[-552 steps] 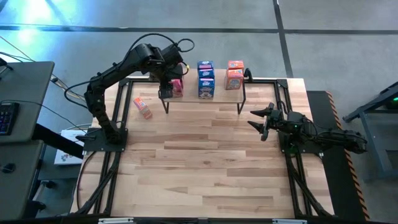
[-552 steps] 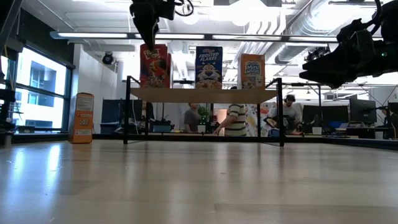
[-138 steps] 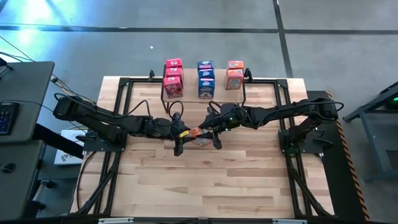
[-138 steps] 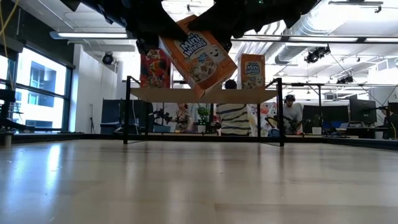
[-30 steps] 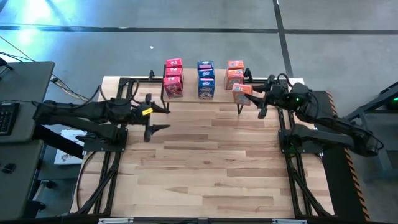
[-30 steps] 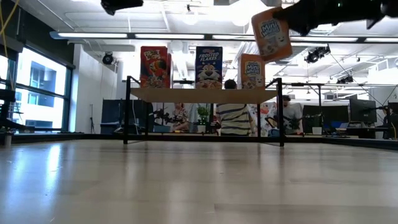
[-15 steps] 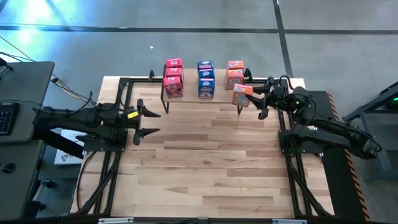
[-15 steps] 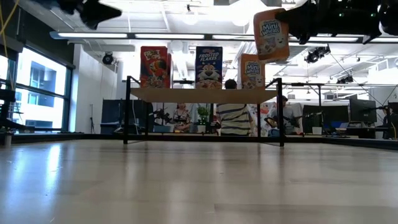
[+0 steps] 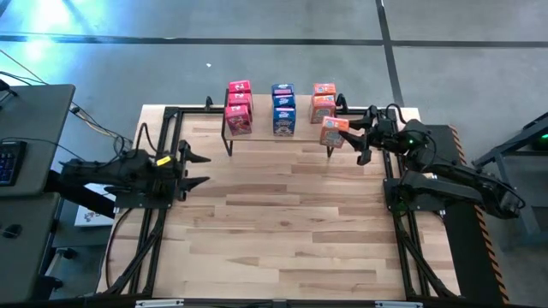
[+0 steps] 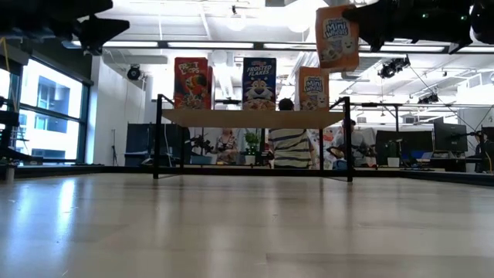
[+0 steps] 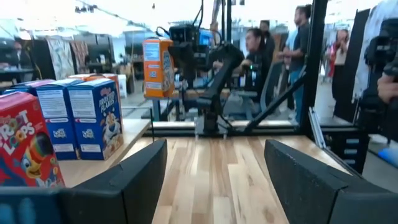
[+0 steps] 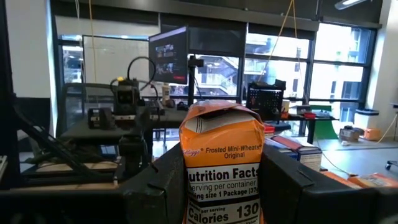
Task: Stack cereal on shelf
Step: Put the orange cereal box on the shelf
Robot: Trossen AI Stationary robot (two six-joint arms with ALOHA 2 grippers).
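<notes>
The shelf stands at the table's far middle on thin black legs; its plank also shows in the low view. On it stand pink-red, blue and orange cereal boxes. My right gripper is shut on another orange box, held high by the shelf's right end. My left gripper is open and empty above the table's left edge; its wrist view shows the spread fingers. My right gripper pinches the orange box between its two fingers, one on each side of the nutrition-facts panel. The fingers come level from the table's right side. The box is lifted clear, nearly upright, higher than the boxes on the shelf.
Black frame rails run along the table's left, right and far edges. The wooden tabletop spreads out in front of the shelf. People and desks show in the room beyond the table.
My left gripper has drawn back toward the table's left edge, staying open. My right gripper has closed on the orange box and carried it to the shelf's right end.
</notes>
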